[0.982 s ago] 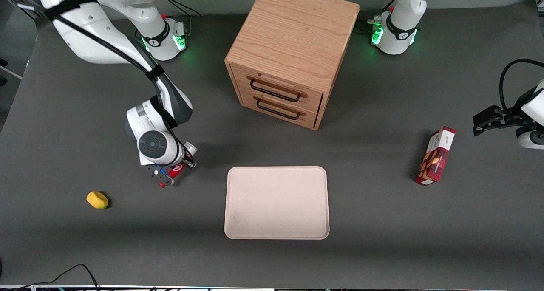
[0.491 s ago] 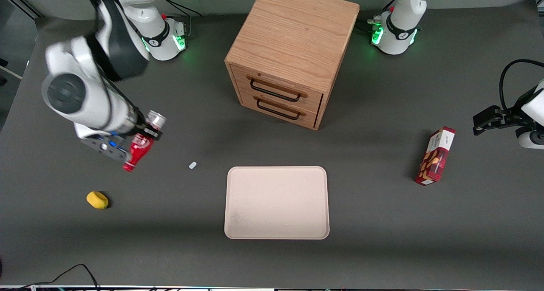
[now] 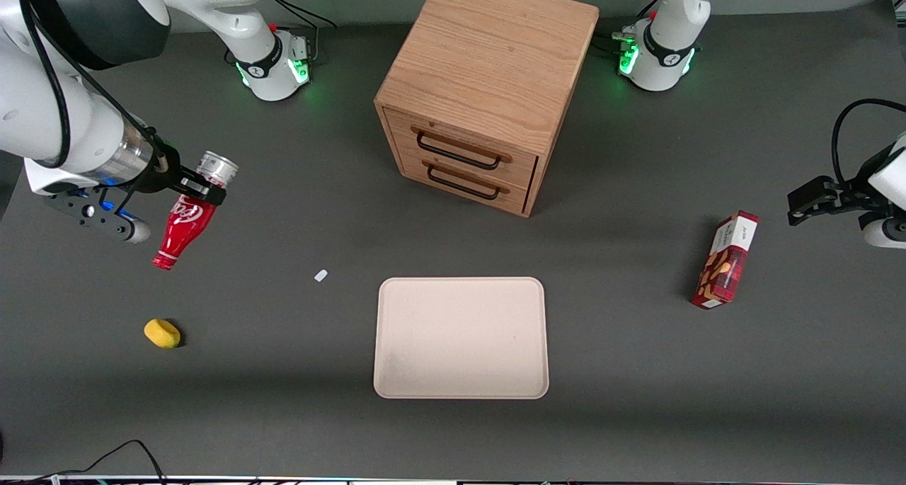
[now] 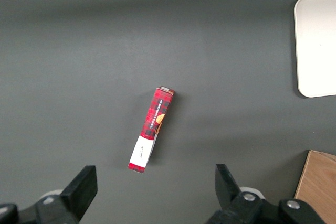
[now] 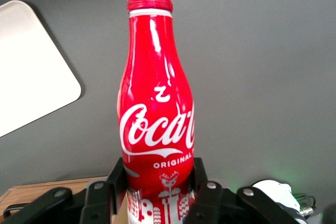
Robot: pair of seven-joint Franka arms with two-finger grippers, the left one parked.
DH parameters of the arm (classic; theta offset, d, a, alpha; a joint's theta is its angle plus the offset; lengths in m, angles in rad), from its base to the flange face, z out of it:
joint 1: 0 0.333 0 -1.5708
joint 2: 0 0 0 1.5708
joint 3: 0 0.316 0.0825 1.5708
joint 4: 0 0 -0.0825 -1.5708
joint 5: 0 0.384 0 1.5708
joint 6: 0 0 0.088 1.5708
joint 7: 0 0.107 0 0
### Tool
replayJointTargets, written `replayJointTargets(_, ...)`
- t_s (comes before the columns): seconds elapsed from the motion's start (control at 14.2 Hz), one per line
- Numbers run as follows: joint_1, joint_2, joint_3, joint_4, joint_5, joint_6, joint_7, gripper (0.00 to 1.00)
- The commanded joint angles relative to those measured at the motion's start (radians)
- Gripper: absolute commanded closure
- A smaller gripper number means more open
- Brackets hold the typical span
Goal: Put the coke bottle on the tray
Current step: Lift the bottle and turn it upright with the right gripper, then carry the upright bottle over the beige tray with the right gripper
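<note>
My right gripper (image 3: 202, 187) is shut on the coke bottle (image 3: 185, 219), a slim red bottle with white script and a silver base, and holds it in the air near the working arm's end of the table. The bottle hangs tilted, cap end down and nearer the front camera. In the right wrist view the black fingers (image 5: 116, 179) clamp both sides of the coke bottle (image 5: 156, 103) near its base. The cream-beige tray (image 3: 461, 337) lies flat on the table in front of the drawer cabinet, well away from the bottle; a corner of the tray (image 5: 31, 61) shows in the wrist view.
A wooden two-drawer cabinet (image 3: 481, 88) stands farther from the front camera than the tray. A yellow lump (image 3: 162, 333) lies below the raised bottle, nearer the camera. A small white scrap (image 3: 320, 275) lies beside the tray. A red snack box (image 3: 725, 260) stands toward the parked arm's end.
My gripper has lifted the coke bottle off the table beside the tray and carried it up and toward the working arm's end. The small white scrap now shows where it stood.
</note>
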Motion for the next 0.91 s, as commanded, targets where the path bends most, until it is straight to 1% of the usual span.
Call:
replayJointTargets(0.0,0.012,0.116,0.01,0.12,0.017,-0.033,-0.002,1.0)
replayJointTargets(0.07,0.028,0.176,0.016,0.178,0.016,-0.033,0.018,1.0)
replayJointTargets(0.21,0.089,0.319,0.019,0.311,0.014,-0.024,0.09,1.0)
replayJointTargets(0.35,0.124,0.449,0.045,0.411,0.016,0.024,0.127,1.0)
replayJointTargets(0.49,0.164,0.503,0.047,0.416,0.008,0.112,0.127,1.0)
replayJointTargets(0.63,0.234,0.566,0.024,0.418,-0.009,0.194,0.127,1.0)
replayJointTargets(0.77,0.31,0.633,-0.008,0.419,-0.073,0.29,0.124,1.0)
replayJointTargets(0.84,0.327,0.661,-0.016,0.419,-0.095,0.333,0.113,1.0)
